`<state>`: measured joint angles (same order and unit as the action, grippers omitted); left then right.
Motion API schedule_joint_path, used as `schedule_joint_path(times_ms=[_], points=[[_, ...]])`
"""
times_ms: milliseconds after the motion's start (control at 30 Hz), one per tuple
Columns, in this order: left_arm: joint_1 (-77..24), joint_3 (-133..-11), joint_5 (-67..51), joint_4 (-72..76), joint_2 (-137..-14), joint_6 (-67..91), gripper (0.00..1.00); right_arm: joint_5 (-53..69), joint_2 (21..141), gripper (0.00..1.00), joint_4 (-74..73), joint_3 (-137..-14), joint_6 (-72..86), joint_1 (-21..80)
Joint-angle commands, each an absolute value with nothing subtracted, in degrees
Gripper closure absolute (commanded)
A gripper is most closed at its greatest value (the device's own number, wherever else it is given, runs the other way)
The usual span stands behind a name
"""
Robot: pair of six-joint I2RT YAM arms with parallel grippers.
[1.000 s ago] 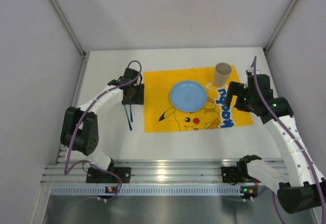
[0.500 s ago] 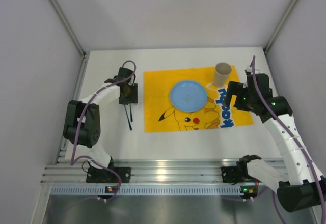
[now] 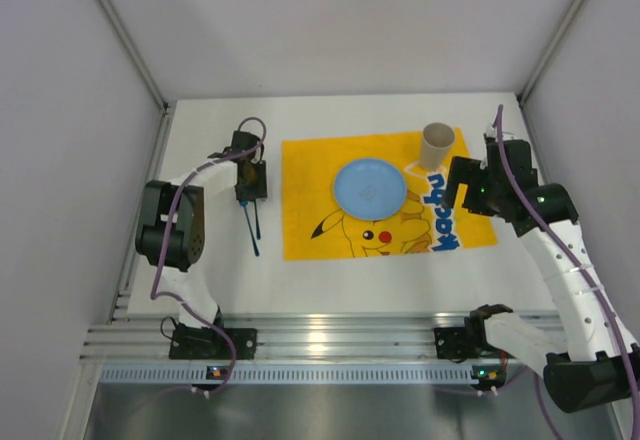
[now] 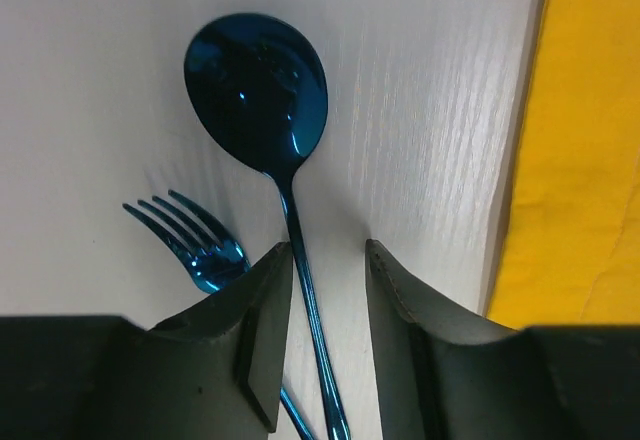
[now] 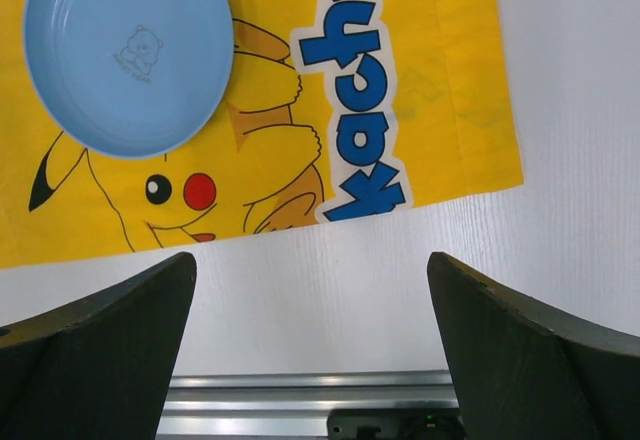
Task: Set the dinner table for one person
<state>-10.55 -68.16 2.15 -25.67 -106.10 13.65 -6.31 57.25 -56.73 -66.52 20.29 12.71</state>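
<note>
**Blue spoon straddled by left gripper, not yet pinched**

White dinner table (image 3: 210,270) filled the booth floor, w/ a yellow cloth mat (image 3: 300,180) laid on its middle-right. Left of the mat, on bare tabletop, a shiny blue spoon (image 4: 257,85) and blue fork (image 4: 195,240) lay side by side. Left gripper (image 4: 326,260) was down over them. Its jaws stood part-way apart, one either side of the spoon's thin handle w/ a gap showing, so nothing was grasped. Right gripper (image 5: 310,270) hung spread wide and empty above the mat's right side.

Risks, as a guess: the fork tines sat just beside the finger on that side, so a pinch could snag or shove the fork too. The handle was slim and glossy. It could slip or swivel, though the heavy bowl was close to the grip.

Readable text: blue letters "kachu" on the mat, beside a Pikachu cartoon. Pale blue plate (image 5: 127,55) carried a tiny bear-like mark w/ wording too small to read. Beige cup (image 3: 437,144): no label seen.
</note>
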Motion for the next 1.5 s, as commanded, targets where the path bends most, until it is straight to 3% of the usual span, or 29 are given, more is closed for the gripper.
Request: schedule_joint_path(times_ms=[0, 233, 300, 333, 367, 700, 1133, 1467], points=[[-10.0, -69.9, 1.0, -22.4, -109.7, 14.2, 0.6, -8.0, 58.4, 0.0, -57.8, -70.5, 18.7, 13.1], [-9.8, -69.7, 1.2, -21.1, -112.4, 15.3, 0.78, -8.4, 61.2, 0.0, -58.2, -73.5, 17.7, 13.0], [-9.8, -68.7, 1.1, -20.7, -112.6, 15.0, 0.86, -8.4, 61.8, 0.0, -58.0, -74.2, 17.7, 13.0], [-9.8, -68.5, 1.1, -20.7, -112.8, 14.9, 0.96, -8.4, 62.0, 0.0, -58.0, -74.3, 17.7, 13.0], [-9.8, -68.0, 0.9, -20.7, -112.9, 14.8, 1.0, -8.3, 62.3, 0.0, -57.8, -74.4, 17.6, 13.0], [-10.3, -72.1, -6.8, -24.6, -107.6, 20.9, 1.0, -0.3, 63.5, 0.0, -52.1, -77.7, 15.0, 16.6], [-19.5, -97.6, -6.2, -40.1, -103.1, 34.2, 1.0, 6.7, 74.0, 0.0, -32.1, -76.3, 30.0, 34.7], [-29.6, -108.4, -6.0, -44.5, -104.6, 37.7, 1.0, 9.8, 81.4, 0.04, -23.9, -76.1, 32.3, 38.7]])
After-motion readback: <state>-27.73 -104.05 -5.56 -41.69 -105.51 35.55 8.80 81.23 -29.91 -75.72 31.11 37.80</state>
